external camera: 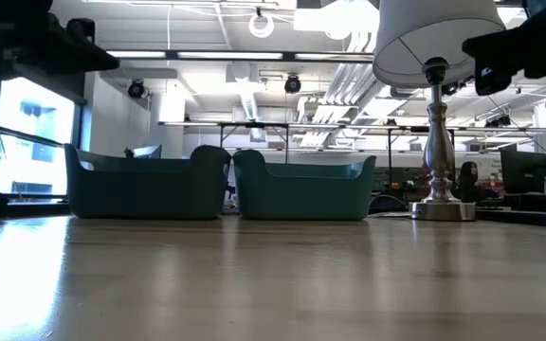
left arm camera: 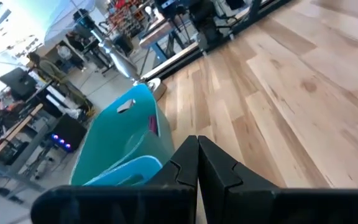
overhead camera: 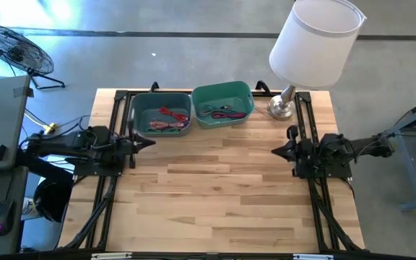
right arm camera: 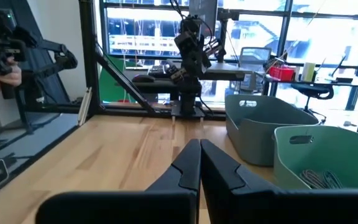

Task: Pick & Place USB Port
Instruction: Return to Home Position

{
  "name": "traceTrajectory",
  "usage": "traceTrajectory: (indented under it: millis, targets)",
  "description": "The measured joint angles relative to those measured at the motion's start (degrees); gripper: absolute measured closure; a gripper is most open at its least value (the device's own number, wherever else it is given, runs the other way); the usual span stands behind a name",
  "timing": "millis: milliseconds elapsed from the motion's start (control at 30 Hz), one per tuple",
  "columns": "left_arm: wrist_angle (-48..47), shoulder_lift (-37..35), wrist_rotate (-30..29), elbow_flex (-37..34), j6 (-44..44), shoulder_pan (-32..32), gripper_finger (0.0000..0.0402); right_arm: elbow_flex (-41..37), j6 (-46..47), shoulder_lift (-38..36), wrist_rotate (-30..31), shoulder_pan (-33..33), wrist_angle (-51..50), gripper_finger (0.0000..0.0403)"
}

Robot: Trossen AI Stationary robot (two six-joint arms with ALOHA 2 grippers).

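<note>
Cables (overhead camera: 168, 120) are sitting in the blue bin (overhead camera: 134, 115), a tangle of red and purple-ish strands as far as I can make out from above; a second bunch of cables (overhead camera: 221, 112) lies in the green bin (overhead camera: 222, 88) right next to it. You've got both bins side by side along the far edge of the worktop (overhead camera: 222, 195), walls touching or very nearly so; the blue one is toward the left corner and the green one is around the middle of that edge. A lamp (overhead camera: 315, 40) with a white shade stands at the far right corner, just beside the green bin.

Your left gripper (overhead camera: 150, 142) hangs over the left edge of the worktop, tips pointing inward, just in front of the blue bin; in its wrist view the two fingers (left arm camera: 185, 168) are pressed flat together with nothing between them. Your right gripper (overhead camera: 274, 151) mirrors it over the right edge, tips pointing inward, in front of the lamp; its fingers (right arm camera: 188, 165) are squeezed closed on nothing too. The two grippers are well apart, with bare wood between them.

From the right wrist you can see the cables in the green bin poking up near its wall; the low view only gives you the outside of both bins.
</note>
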Motion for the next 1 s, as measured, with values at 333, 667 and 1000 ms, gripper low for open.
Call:
traceTrajectory:
  millis: [333,667,1000]
  targets:
    - [2.0,-4.1,1.0,-4.7,-0.1,0.0,0.0401,-3.1,-1.2,0.0,-0.2,0.0,2.2,0.0403]
    - [2.4,-4.7,1.7,-6.0,-0.4,0.0,0.0401,-3.1,-1.8,0.0,-0.4,0.0,0.2,0.0403]
    - [2.4,-4.7,2.0,-6.0,-0.7,0.0,0.0401,-3.1,-0.8,0.0,-2.1,0.0,0.3,0.0403]
